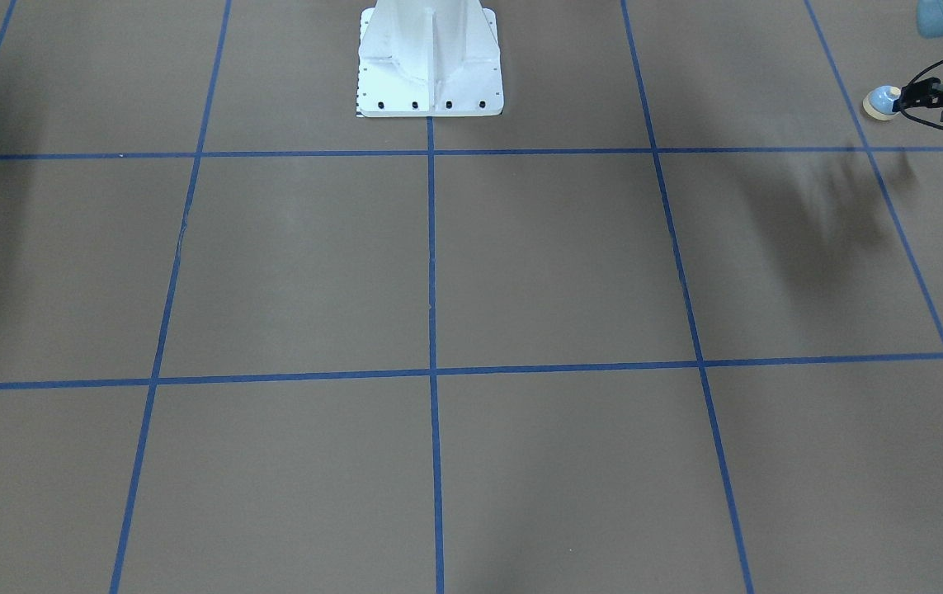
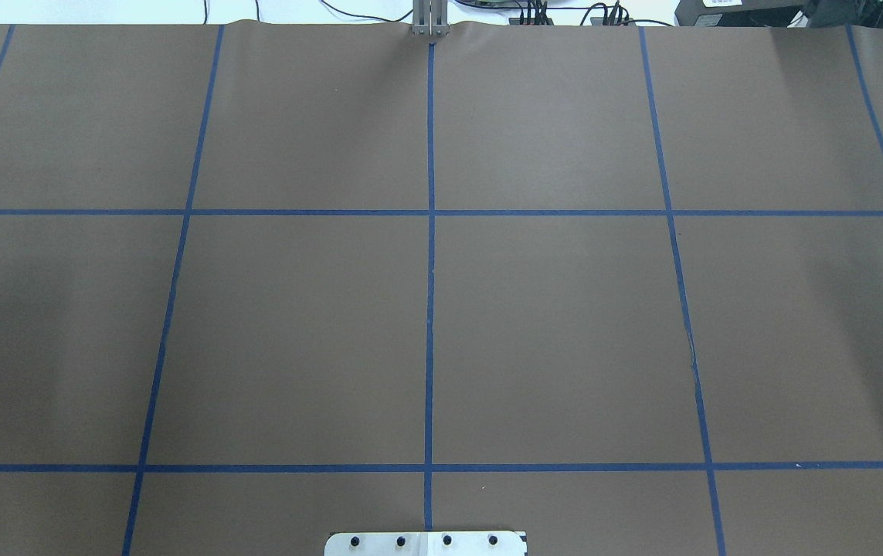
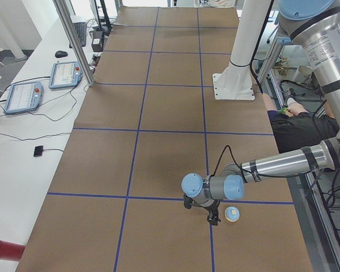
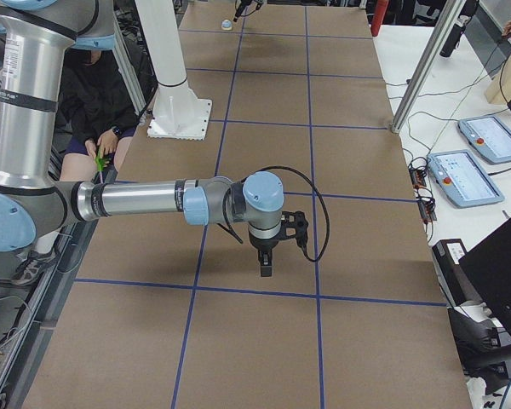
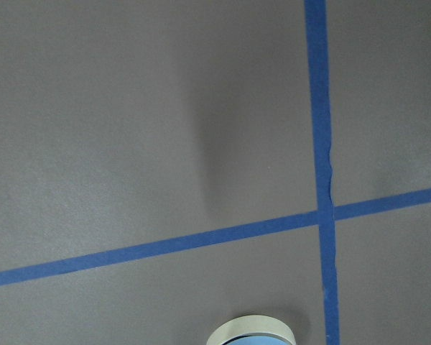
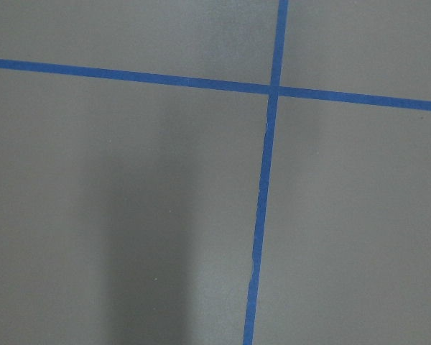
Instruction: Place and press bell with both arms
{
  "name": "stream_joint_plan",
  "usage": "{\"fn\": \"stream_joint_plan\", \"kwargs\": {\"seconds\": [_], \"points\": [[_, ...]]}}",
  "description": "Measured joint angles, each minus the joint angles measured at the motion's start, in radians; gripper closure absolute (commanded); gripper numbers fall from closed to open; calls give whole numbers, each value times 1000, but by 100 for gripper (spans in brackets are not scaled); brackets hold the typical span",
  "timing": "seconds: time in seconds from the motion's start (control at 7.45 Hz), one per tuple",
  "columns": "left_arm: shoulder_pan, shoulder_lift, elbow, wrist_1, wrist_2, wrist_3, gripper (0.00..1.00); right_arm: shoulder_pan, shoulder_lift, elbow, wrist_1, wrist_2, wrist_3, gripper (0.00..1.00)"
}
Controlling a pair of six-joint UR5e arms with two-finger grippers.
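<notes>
The bell (image 1: 881, 101) is light blue with a cream rim and stands on the brown table at the robot's left end. It also shows in the exterior left view (image 3: 232, 213), far off in the exterior right view (image 4: 227, 24), and as a cream rim at the bottom edge of the left wrist view (image 5: 251, 332). My left gripper (image 1: 904, 101) points down just beside the bell (image 3: 213, 220). It is open and does not touch the bell. My right gripper (image 4: 265, 271) hangs over bare table near a tape crossing. It is open.
The white pedestal (image 1: 430, 74) stands at the table's robot side. A blue tape grid (image 2: 429, 309) covers the table. A seated person (image 3: 294, 122) is beside the robot. Tablets (image 3: 22, 96) and cables lie on the white bench along the far side.
</notes>
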Motion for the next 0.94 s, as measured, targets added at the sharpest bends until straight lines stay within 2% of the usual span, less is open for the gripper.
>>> {"fn": "stream_joint_plan", "kwargs": {"seconds": [0.4,0.94], "points": [[110,2,62,-91,8,-93,0,1,0,0,0,0,0,0],[151,17,82,-110,7,-104,0,0,-1,3,2,0,0,0]]}}
